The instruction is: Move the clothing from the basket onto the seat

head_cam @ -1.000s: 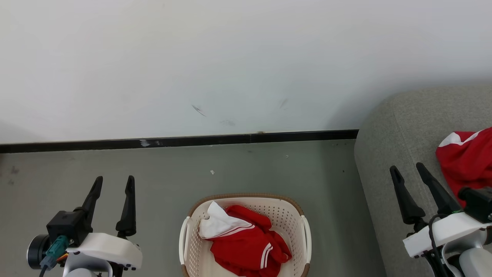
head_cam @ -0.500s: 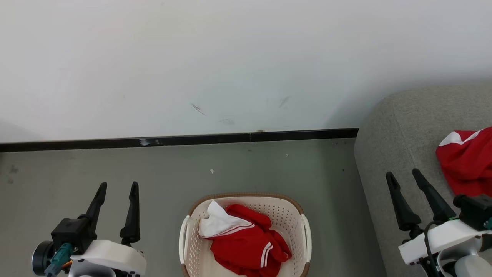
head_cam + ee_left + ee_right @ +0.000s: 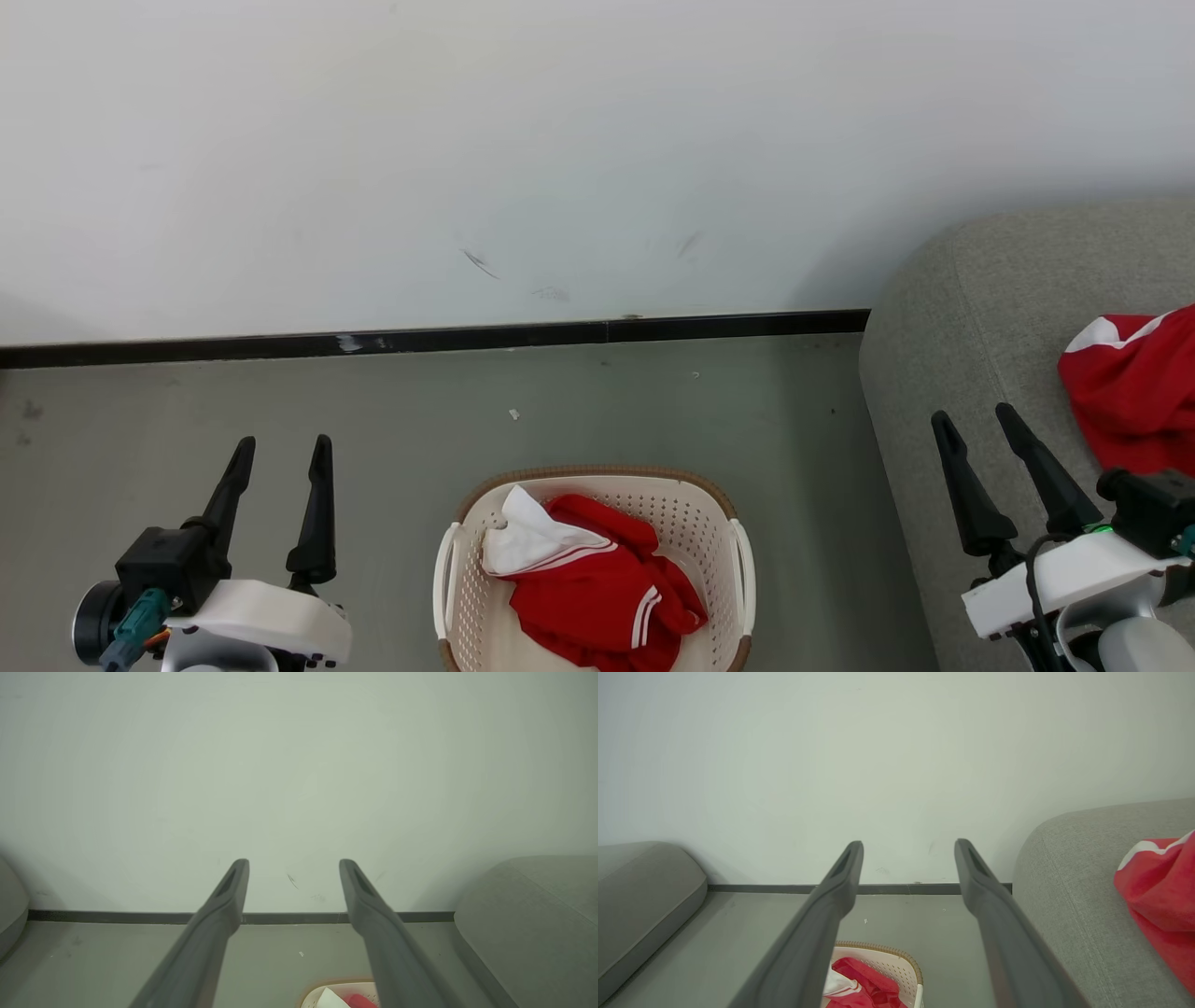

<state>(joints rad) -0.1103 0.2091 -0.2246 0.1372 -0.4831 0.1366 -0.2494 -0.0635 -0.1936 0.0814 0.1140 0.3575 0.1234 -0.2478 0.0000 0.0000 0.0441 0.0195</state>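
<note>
While the grey seat (image 3: 971, 308) at the right carried one red garment (image 3: 1130, 401), the basket (image 3: 597, 474) on the near floor held the second red garment (image 3: 588, 597). It looked soft and light; its raised white fold (image 3: 527, 541) seemed the good place to pinch. The left gripper (image 3: 283, 440) and the right gripper (image 3: 970, 413) hovered empty, fingers apart.

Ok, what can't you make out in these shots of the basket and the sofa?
Basket near end: cut off by the head view's bottom edge.
Garment in the basket: its lower part is cut off there too; the fabric hides anything beneath.
Garment on the seat: cut off by the right edge in head and right wrist views.
Seat: runs past the right edge.
</note>
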